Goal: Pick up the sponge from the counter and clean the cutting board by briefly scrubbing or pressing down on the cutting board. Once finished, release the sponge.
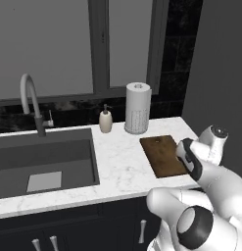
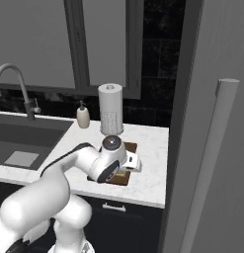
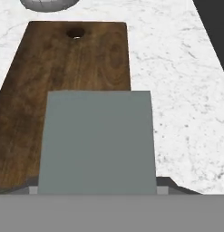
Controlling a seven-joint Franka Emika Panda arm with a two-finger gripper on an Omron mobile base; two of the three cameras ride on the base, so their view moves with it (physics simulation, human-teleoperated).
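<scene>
Grey-green sponge [image 3: 97, 142] between fingers, over cutting board [image 3: 63, 81]

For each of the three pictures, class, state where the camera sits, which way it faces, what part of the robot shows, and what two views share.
Left base view: behind the arm to its left, facing forward and down at the white marble counter; the arm rises lower right.
Right base view: behind to its right, facing the same counter; the arm rises lower left.
Hand view: on the hand, looking along the gripper at the grey-green-topped sponge over the dark brown wooden cutting board.
Both base views share the white paper towel roll.
</scene>
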